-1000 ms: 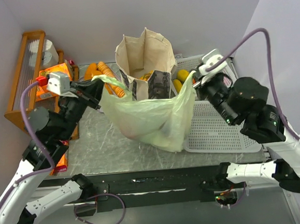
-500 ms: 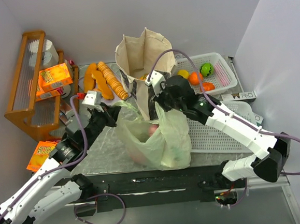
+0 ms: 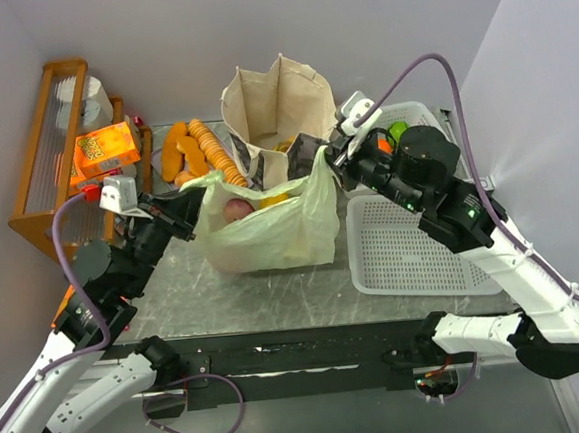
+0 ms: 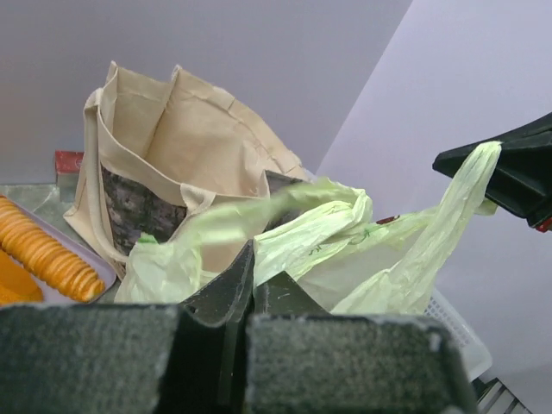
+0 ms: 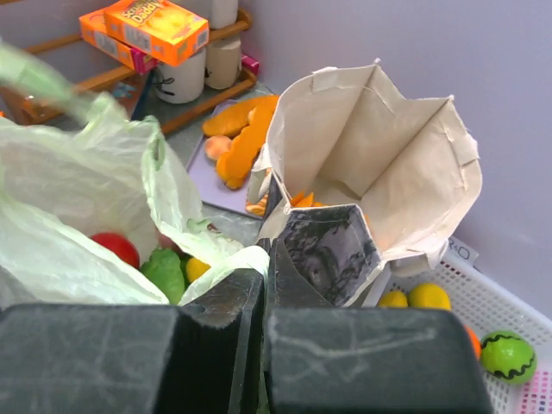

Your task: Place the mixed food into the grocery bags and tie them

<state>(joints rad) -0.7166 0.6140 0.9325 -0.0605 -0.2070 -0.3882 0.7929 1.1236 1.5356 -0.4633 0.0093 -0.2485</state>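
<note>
Tension is the thing to manage here: the thin pale-green translucent plastic bag (image 3: 266,233) hangs above the grey tabletop (image 3: 266,294) between the arms. Its mouth is pulled wide because the left jaws are clenched on one loop handle (image 4: 220,228) and the right jaws are clenched on the other loop handle (image 4: 461,185). A red fruit piece (image 5: 116,248), a small green leafy piece (image 5: 164,272) and a yellow piece (image 5: 197,269) lie low inside the bag, so the step in hand looks like the tying. To do it well, the two handles should come together above the load at an even height and cross with a little slack. The film looks flimsy and would likely stretch or tear under a hard sideways pull, and an uneven lift could tip the food out. The tall beige canvas tote with printed side panels (image 3: 279,102) stands upright just behind the bag. Whether the two touch is hard to tell from above, so the right arm should sweep forward of the tote and not back into it. A white plastic mesh basket (image 3: 413,257) lies close on the right, and golden-brown bread loaves (image 3: 172,150) and a wooden rack (image 3: 55,165) crowd the back left. The freest room is the bare strip of tabletop in front of the bag, toward the arm bases.
</note>
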